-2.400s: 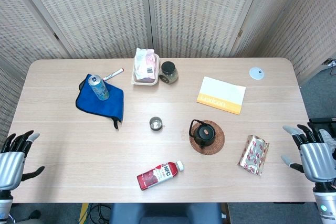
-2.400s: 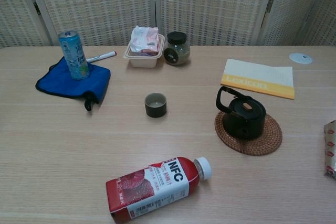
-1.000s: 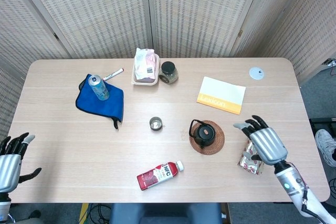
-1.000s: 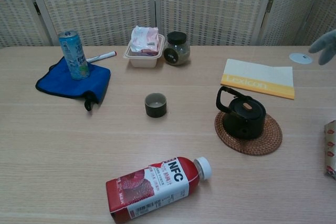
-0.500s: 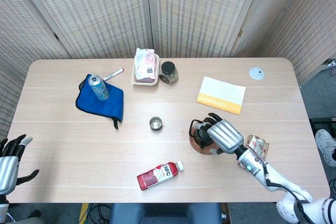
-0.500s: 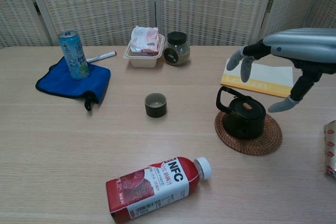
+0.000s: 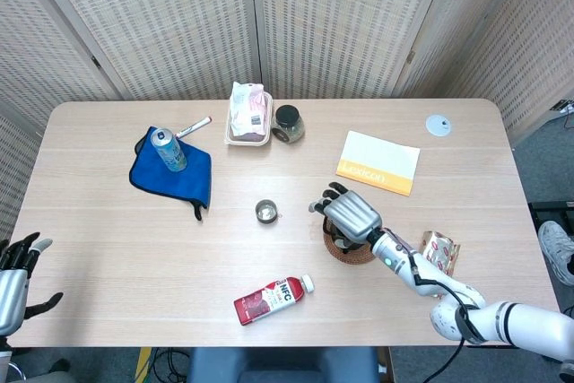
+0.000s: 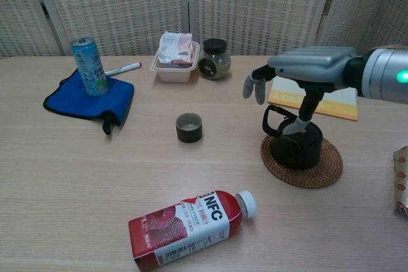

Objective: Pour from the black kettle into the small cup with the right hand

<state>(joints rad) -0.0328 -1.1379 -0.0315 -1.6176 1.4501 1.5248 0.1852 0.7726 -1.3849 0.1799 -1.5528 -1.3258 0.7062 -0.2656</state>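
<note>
chest view | right hand (image 8: 299,71) moved over black kettle (image 8: 294,144), fingers spread, thumb at lid | small cup (image 8: 189,127) unmoved

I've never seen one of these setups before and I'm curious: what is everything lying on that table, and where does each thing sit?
black kettle: one, black, on a round woven coaster, right of centre.
small cup: one, dark, table centre.
juice bottle: one, red with white cap, lying near the front edge.
blue cloth: one, far left.
drink can: one, teal, upright on the cloth.
marker: one, white with red cap, beside the cloth.
tray: one, beige, holding a pink packet, at the back.
jar: one, dark lid, right of the tray.
booklet: one, white and yellow, back right.
white disc: one, far right corner.
patterned packet: one, red and silver, right edge.
right robot hand: silver, above the kettle, holding nothing.
left robot hand: silver, open, off the table's left front corner.
</note>
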